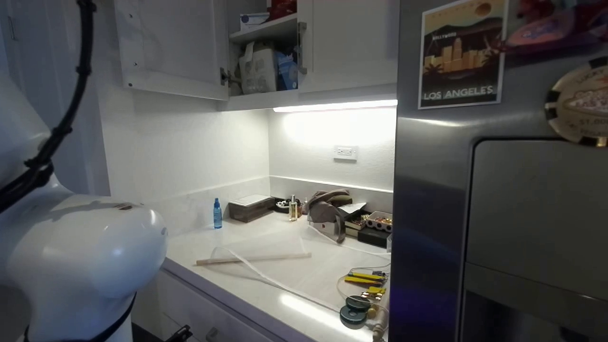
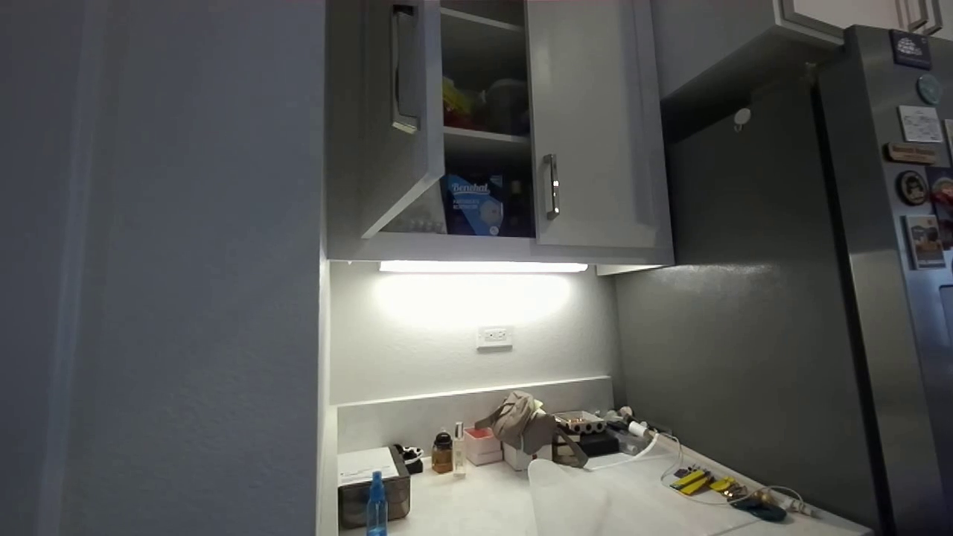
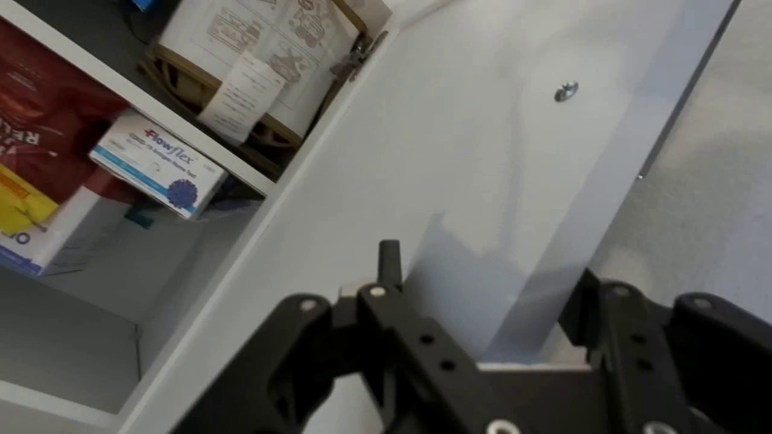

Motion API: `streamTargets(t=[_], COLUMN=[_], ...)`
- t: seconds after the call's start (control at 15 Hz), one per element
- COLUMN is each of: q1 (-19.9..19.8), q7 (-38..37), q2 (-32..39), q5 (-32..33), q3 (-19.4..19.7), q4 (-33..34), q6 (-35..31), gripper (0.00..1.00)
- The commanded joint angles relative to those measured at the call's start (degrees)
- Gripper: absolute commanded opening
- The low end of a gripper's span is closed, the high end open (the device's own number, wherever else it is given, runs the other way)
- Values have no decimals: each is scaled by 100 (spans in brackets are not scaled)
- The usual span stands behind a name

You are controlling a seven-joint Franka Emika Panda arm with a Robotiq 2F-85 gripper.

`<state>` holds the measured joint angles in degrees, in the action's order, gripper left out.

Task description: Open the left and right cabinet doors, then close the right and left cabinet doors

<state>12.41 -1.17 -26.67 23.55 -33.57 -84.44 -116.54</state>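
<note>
The claw [image 3: 485, 289] stood unclenched, fingers [image 3: 390, 265] spread, with the open left cabinet door [image 3: 452, 150] just ahead of it. Gentle pressure likely suited best, following the arc of the hinge [image 3: 360, 52].

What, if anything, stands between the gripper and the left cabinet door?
Nothing visible in the wrist view: the gripper stands open, and the swung-open left cabinet door shows directly beyond it. Can't tell if they touch.

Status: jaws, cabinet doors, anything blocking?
Jaws open at edge of white panelled left cabinet door, standing open. Matching right cabinet door, silver bar handle, shut. No obstruction visible.
</note>
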Motion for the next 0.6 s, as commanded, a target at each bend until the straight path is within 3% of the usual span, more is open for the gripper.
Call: streamTargets(t=[0.0, 0.13, 0.53], q1=[1, 39, 202], q7=[162, 318, 910], q2=[-391, -581, -1126], q5=[20, 52, 123], q3=[61, 217, 996], q4=[-170, -385, -1471], q6=[567, 605, 206], gripper=[92, 100, 100])
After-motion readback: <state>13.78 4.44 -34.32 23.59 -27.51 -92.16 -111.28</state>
